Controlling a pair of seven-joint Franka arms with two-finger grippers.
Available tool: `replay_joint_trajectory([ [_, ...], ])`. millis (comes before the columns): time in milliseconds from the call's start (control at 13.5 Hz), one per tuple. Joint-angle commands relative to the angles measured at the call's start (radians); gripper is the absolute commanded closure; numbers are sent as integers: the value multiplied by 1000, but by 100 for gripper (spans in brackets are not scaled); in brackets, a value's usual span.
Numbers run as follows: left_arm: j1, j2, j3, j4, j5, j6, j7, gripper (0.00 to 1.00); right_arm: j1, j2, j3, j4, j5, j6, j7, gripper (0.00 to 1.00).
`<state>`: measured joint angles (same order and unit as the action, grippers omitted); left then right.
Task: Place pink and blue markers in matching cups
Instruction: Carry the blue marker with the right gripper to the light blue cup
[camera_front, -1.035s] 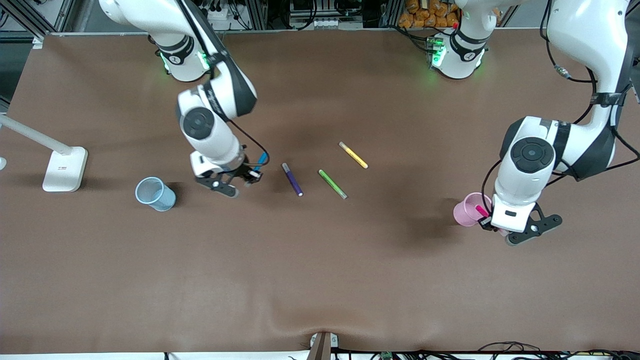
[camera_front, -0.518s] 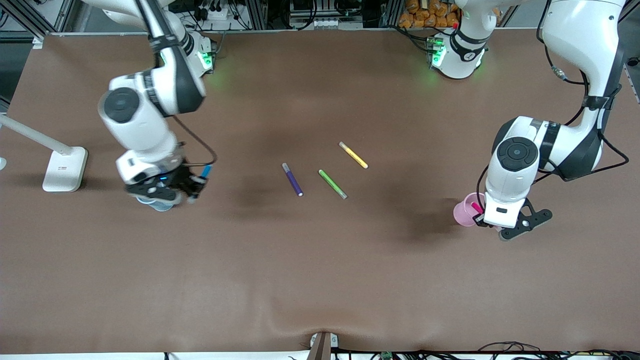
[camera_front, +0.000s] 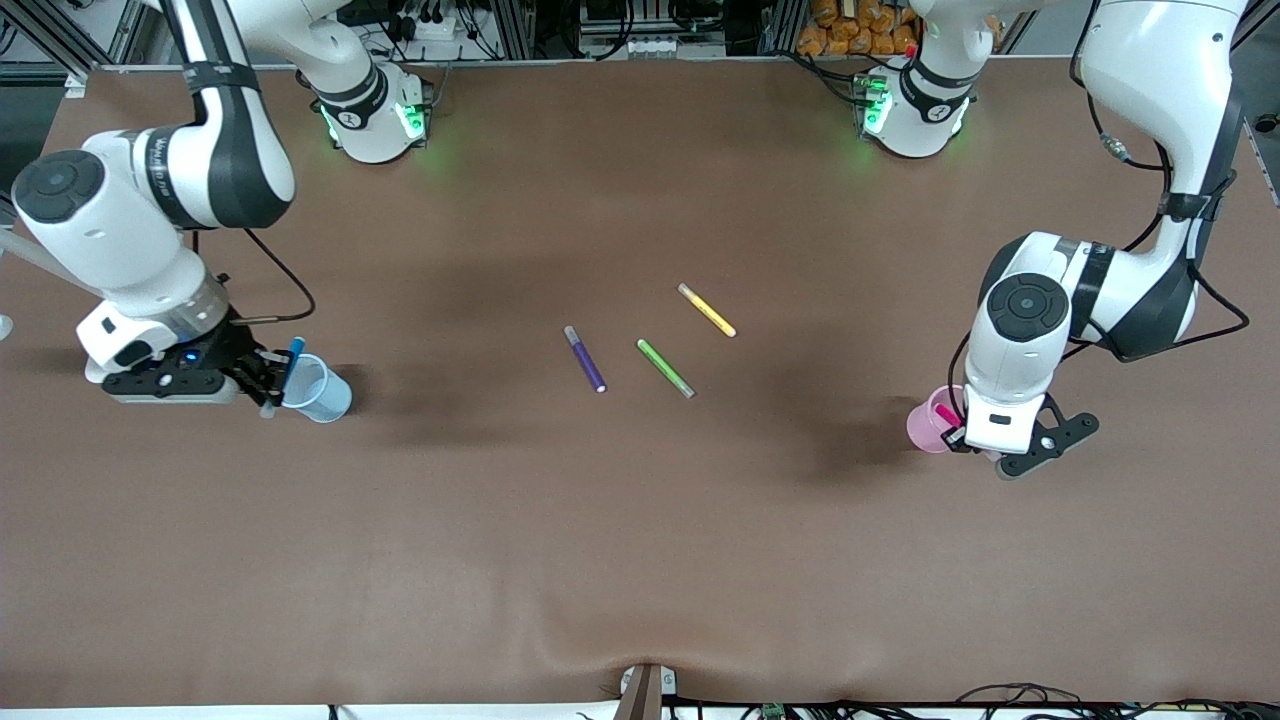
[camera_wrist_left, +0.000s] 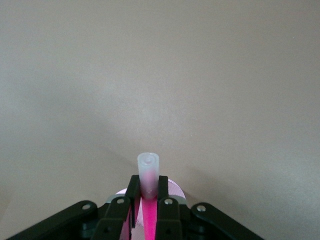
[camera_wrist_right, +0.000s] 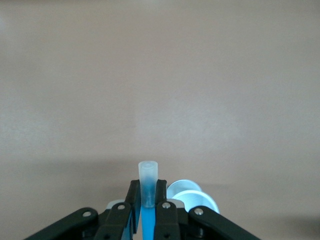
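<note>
At the left of the front frame, the right gripper (camera_front: 268, 380) pinched the blue marker (camera_front: 291, 358) high above the table, off to the side of the pale blue cup (camera_front: 318, 388). Mid-frame on the brown table (camera_front: 640, 540) lay a purple pen (camera_front: 584, 358), a green pen (camera_front: 665, 368) and a yellow pen (camera_front: 707, 310). At the right, the left gripper (camera_front: 958, 428) clamped the pink marker (camera_front: 946, 414) over the pink cup (camera_front: 928, 422), its tip seemingly inside

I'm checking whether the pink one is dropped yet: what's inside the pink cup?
Nothing loose shows inside the pink cup. The pink marker hangs over its mouth, clamped in the left gripper. The gripper hides part of the cup's inside.
</note>
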<state>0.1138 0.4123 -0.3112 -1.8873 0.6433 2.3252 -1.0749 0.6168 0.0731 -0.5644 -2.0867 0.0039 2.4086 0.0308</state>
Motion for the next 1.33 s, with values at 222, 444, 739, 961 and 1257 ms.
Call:
replay_joint_trajectory([
  [222,1,-16,0,-32,33,16,-43,100,-61,-27,8,-193,-21,260,-80,100],
  [444,4,-24,-2,-46,33,14,-46,100,-63,17,8,-208,-21,340,-80,100],
  [739,6,-26,0,-53,33,13,-62,100,-65,56,8,-234,-21,427,-80,100],
  [961,4,-24,0,-53,33,11,-62,100,-66,76,8,-248,-21,474,-80,100],
  [1257,6,-23,0,-53,33,6,-62,85,-69,131,9,-283,-19,584,-77,100],
])
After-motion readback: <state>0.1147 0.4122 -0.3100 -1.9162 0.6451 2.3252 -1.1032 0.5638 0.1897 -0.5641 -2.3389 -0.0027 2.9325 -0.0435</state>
